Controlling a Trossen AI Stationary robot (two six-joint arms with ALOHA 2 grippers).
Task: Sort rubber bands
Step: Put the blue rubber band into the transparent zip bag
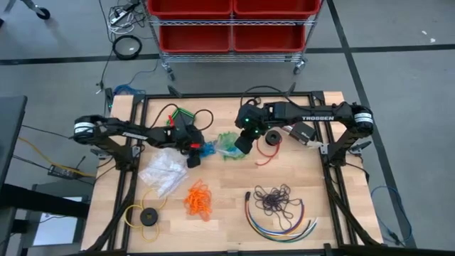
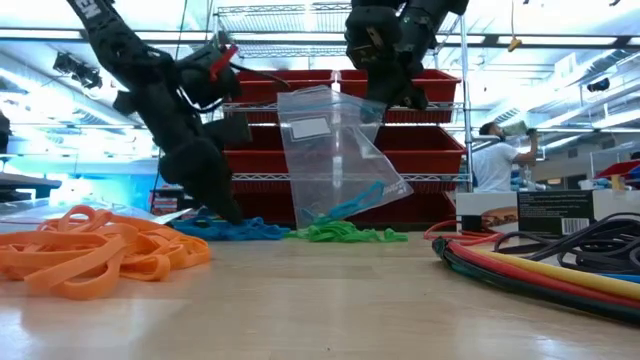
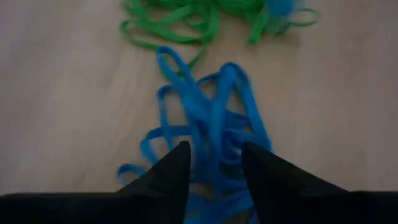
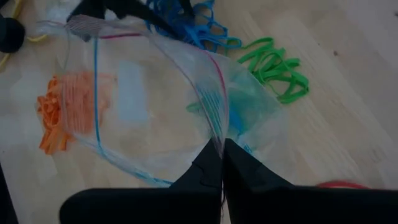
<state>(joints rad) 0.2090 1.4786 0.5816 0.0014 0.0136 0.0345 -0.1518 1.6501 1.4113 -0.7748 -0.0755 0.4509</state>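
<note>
The blue rubber bands [image 3: 211, 124] lie in a loose bunch on the wood, beside the green bunch [image 3: 180, 22]. My left gripper [image 3: 216, 163] is low over the blue bunch [image 1: 207, 150], open, with its fingers on either side of some strands. My right gripper [image 4: 222, 152] is shut on a clear zip bag [image 4: 143, 106] raised above the green bands [image 2: 345, 233]. A few blue bands [image 2: 352, 205] sit in the bag's bottom. The orange bunch [image 1: 199, 199] and the dark purple bunch [image 1: 274, 199] lie nearer the table's near edge. My left gripper has blue strands [image 3: 214, 146] between its open fingers, pointing down at the table; whether the fingers touch them I cannot tell. My right gripper pinches the bag's zip rim [image 4: 214, 127] between its two fingers, from above. The bag [image 2: 335, 150] hangs tilted below the fingers with its mouth open and its lower end just above the table.
Crumpled clear bags [image 1: 163, 171] lie left of centre. A yellow ring with a black disc [image 1: 146, 215] is near the table's near left corner. Long multicoloured cables [image 1: 281, 220] curve near the near edge, and a black spool [image 1: 271, 139] sits by the right arm.
</note>
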